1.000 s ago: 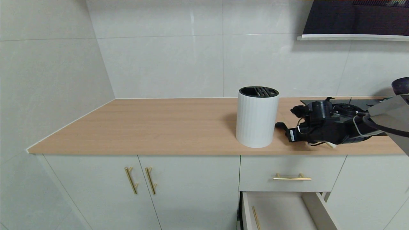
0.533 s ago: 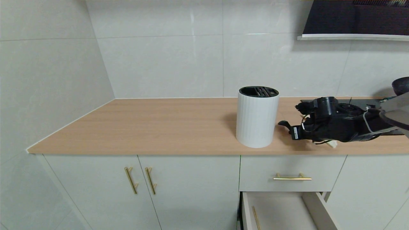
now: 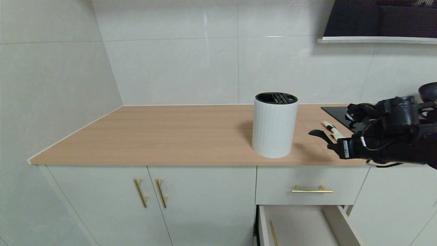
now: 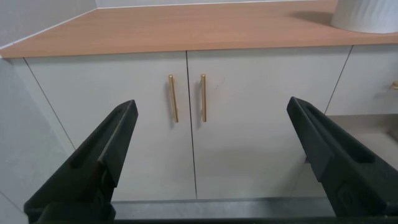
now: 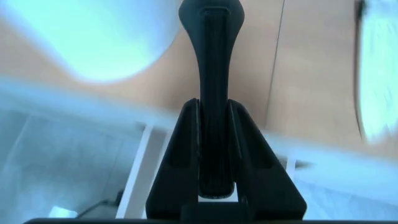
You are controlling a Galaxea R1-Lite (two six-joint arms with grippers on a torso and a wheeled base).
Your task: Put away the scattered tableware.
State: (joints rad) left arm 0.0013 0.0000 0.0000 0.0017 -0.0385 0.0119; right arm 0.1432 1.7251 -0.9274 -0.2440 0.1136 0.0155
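Observation:
A white ribbed utensil holder [image 3: 274, 129] with a black slotted top stands on the wooden counter [image 3: 177, 133]. To its right, over the counter's front edge, my right gripper [image 3: 335, 146] is shut on a black utensil [image 3: 316, 133] that points toward the holder. In the right wrist view the utensil's handle [image 5: 211, 56] sticks out between the closed fingers of the right gripper [image 5: 211, 115], with the holder [image 5: 93, 37] blurred beyond. A white-and-black utensil [image 3: 330, 129] lies on the counter behind the gripper. My left gripper [image 4: 208, 162] hangs open and low, facing the cabinet doors [image 4: 186, 124].
A black cooktop [image 3: 336, 112] sits at the counter's right end with a dark pot [image 3: 428, 90] on it. Below the gripper a drawer [image 3: 300, 225] stands pulled open, with a thin gold stick [image 3: 273, 233] inside. A closed drawer with a gold handle [image 3: 312, 190] lies above it.
My right gripper has risen and drawn back to the right with the black utensil, uncovering the white-and-black utensil on the counter. The holder has stayed put.

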